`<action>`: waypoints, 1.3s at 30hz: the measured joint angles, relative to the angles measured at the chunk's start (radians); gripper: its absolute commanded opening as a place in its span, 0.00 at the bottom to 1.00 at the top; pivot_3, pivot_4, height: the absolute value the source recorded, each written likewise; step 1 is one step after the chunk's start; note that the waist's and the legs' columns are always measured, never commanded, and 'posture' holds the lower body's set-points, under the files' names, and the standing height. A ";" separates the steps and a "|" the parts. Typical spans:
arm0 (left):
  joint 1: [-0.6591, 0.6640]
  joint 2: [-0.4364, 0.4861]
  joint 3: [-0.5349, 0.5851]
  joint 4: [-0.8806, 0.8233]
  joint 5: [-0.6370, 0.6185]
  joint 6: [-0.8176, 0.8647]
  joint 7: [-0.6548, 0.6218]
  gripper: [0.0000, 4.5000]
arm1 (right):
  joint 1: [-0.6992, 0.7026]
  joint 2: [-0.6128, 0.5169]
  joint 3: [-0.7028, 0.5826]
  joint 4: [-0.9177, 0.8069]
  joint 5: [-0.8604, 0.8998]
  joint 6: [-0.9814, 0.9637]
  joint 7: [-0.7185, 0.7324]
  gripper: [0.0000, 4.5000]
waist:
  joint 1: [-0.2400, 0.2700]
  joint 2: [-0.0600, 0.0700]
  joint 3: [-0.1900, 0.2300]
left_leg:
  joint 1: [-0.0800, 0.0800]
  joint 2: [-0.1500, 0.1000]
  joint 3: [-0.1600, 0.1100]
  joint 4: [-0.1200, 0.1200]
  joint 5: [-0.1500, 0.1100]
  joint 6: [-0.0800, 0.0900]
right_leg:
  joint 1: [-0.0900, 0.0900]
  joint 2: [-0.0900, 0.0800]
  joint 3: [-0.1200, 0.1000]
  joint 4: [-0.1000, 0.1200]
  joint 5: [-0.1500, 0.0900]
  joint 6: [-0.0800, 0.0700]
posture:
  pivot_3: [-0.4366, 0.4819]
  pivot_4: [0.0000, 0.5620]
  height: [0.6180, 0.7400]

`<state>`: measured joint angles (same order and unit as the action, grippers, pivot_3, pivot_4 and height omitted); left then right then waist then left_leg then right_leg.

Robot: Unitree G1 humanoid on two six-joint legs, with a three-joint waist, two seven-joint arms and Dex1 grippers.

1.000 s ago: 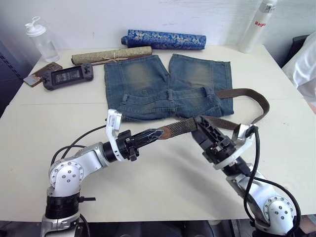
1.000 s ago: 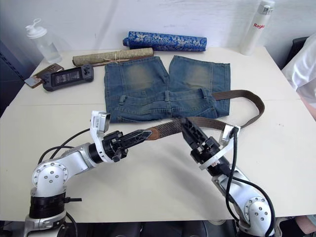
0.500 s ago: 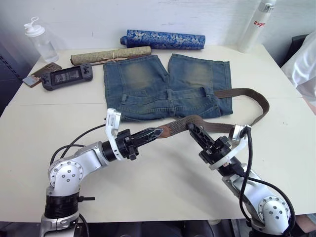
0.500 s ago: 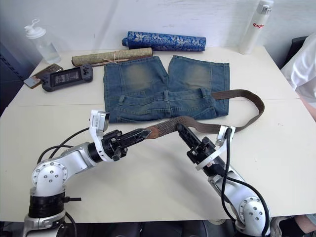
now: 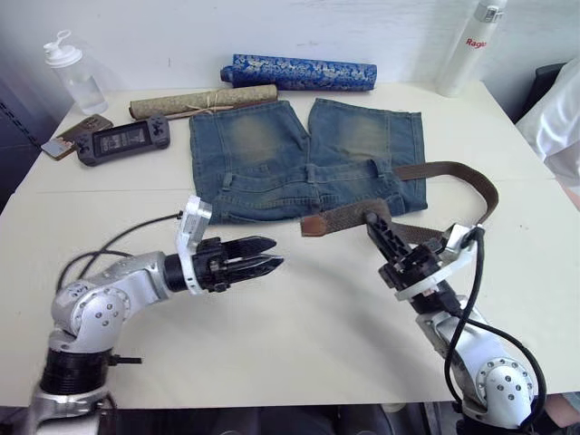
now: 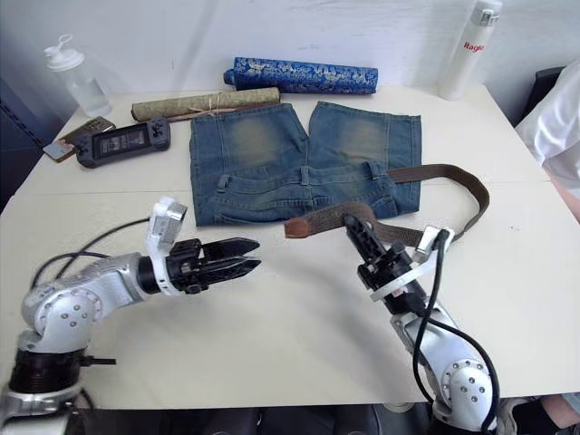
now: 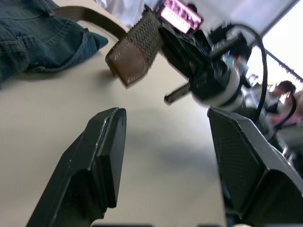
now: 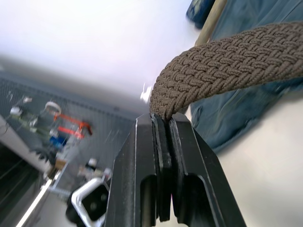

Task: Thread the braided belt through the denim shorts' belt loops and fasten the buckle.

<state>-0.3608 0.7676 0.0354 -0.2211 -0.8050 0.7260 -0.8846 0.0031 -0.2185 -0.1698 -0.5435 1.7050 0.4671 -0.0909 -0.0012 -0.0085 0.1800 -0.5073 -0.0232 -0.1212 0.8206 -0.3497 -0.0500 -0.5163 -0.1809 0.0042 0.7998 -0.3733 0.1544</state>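
Note:
The denim shorts (image 5: 272, 149) lie flat at the table's middle, waistband towards me, with belt loops (image 5: 376, 169) along it. The braided belt (image 5: 480, 195) comes out from the waistband at the right, curves round on the table and runs back to my right gripper (image 5: 376, 227), which is shut on it a short way behind the tan tip (image 5: 313, 224). The tip sticks out free well above the table in front of the waistband. My left gripper (image 5: 269, 254) is open and empty, a little left of the tip and below it. The buckle is hidden.
At the back lie a blue patterned roll (image 5: 299, 72) and an olive rolled mat (image 5: 204, 100). A handheld console (image 5: 122, 140) and a clear bottle (image 5: 72, 72) sit at the back left, a white bottle (image 5: 471, 45) at the back right. A person's white sleeve (image 5: 557, 118) shows at the right edge.
My right gripper shut on the belt and drew it to the right. My left gripper let go of the tan tip, opened and pulled back to the left.

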 measured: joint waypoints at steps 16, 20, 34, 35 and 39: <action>-0.457 -0.339 -0.373 0.786 0.935 -0.930 0.277 0.69 | 0.040 0.020 -0.030 -0.035 0.001 -0.037 -0.009 0.00 | -0.004 0.000 0.001 | -0.001 -0.001 -0.002 -0.001 0.000 0.005 | -0.002 0.000 -0.001 0.001 0.007 0.016 | 0.48 0.27 0.22; -0.479 -0.340 -0.374 0.847 1.019 -1.012 0.351 0.49 | 0.040 0.022 -0.030 -0.059 0.005 -0.050 -0.010 0.00 | -0.003 0.000 0.001 | -0.001 -0.001 -0.002 -0.001 0.000 0.005 | -0.002 0.000 -0.001 0.001 0.007 0.017 | 0.48 0.27 0.22; -0.239 -0.179 -0.296 0.493 1.008 -1.028 0.244 0.00 | 0.040 0.022 -0.038 -0.058 0.006 -0.078 -0.011 0.00 | -0.026 0.000 0.001 | -0.001 -0.001 -0.003 -0.003 0.000 0.005 | -0.003 0.000 0.000 0.001 0.007 0.016 | 0.48 0.27 0.22; -0.192 -0.148 -0.260 0.425 0.983 -0.994 0.227 0.00 | 0.046 0.020 -0.050 -0.060 0.007 -0.080 -0.011 0.00 | -0.030 0.000 0.001 | -0.001 -0.001 -0.003 -0.004 0.001 0.005 | -0.004 0.000 0.000 0.001 0.006 0.016 | 0.48 0.27 0.22; -0.028 -0.072 -0.137 0.229 0.857 -0.863 0.162 0.00 | 0.055 0.004 -0.082 -0.070 0.013 -0.094 -0.012 0.00 | -0.032 0.001 0.000 | -0.001 0.000 -0.003 -0.006 0.001 0.005 | -0.005 0.000 0.000 0.001 0.006 0.015 | 0.48 0.27 0.22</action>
<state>-0.3884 0.6953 -0.1021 0.0075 0.0522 -0.1371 -0.7227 0.0578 -0.2143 -0.2517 -0.6135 1.7182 0.3729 -0.1029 -0.0334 -0.0075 0.1805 -0.5081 -0.0234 -0.1246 0.8148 -0.3490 -0.0451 -0.5209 -0.1810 0.0040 0.8012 -0.3674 0.1694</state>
